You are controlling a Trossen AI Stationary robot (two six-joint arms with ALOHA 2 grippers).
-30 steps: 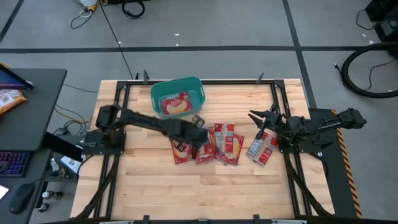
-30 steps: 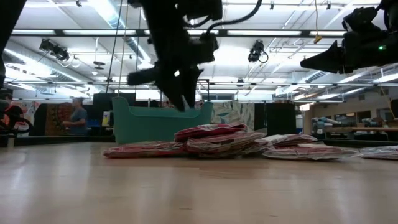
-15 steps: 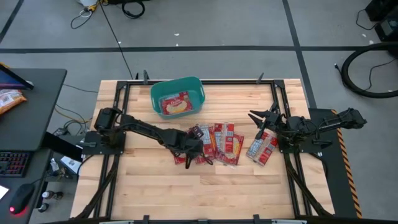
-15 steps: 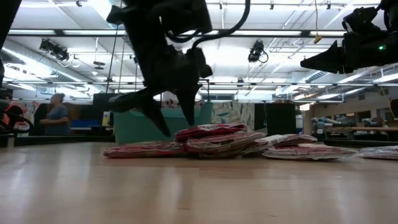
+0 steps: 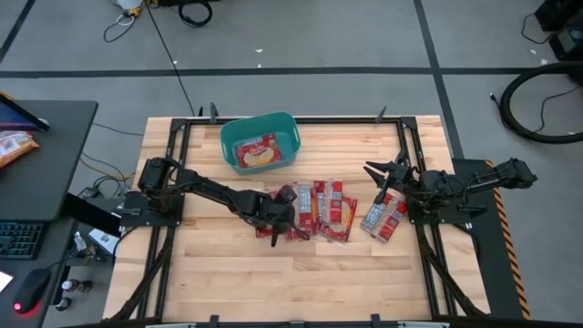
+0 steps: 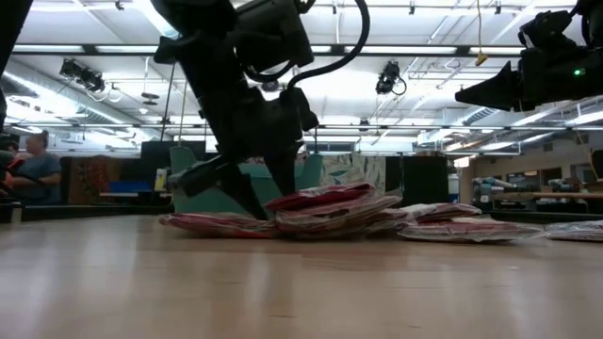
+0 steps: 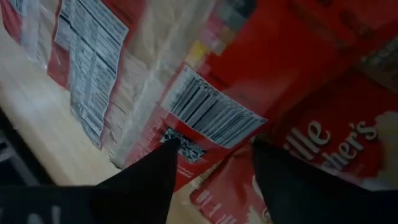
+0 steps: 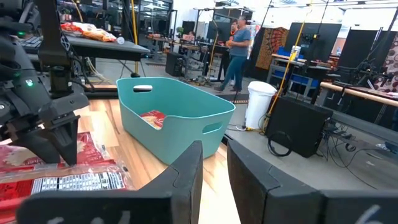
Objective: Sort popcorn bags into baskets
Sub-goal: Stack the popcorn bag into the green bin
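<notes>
Several red popcorn bags (image 5: 323, 208) lie overlapping in a pile at mid-table, and they show as a low heap (image 6: 330, 209) in the low view. One more (image 5: 383, 219) lies under the right arm. The teal tub (image 5: 228, 137) stands by the far edge with one bag (image 5: 259, 152) lying flat inside. My left gripper (image 5: 276, 221) is open and down at the pile's left end. My right gripper (image 5: 375, 170) waits in the air at the table's right side, its fingers a little apart. My left gripper (image 7: 214, 149) comes from above, slanting down, with its fingers spread at the pile's left end. One fingertip (image 7: 169, 149) meets the barcode end (image 7: 208, 115) of a bag lying face down. The other fingertip (image 7: 264, 152) stands over the red bag beside it. Nothing is pinched.
A black frame rail (image 5: 301, 118) runs round the table top. The tub's wall (image 8: 186, 130) stands beyond the pile in the right wrist view. A side desk to the left holds an orange snack bag (image 5: 14, 146). Bare wood (image 5: 310, 273) lies along the near edge.
My left gripper has come down from above the pile onto its left end, moving a little toward the near edge and turning as it dropped. The top bags of the heap have shifted slightly where the fingers reach them.
</notes>
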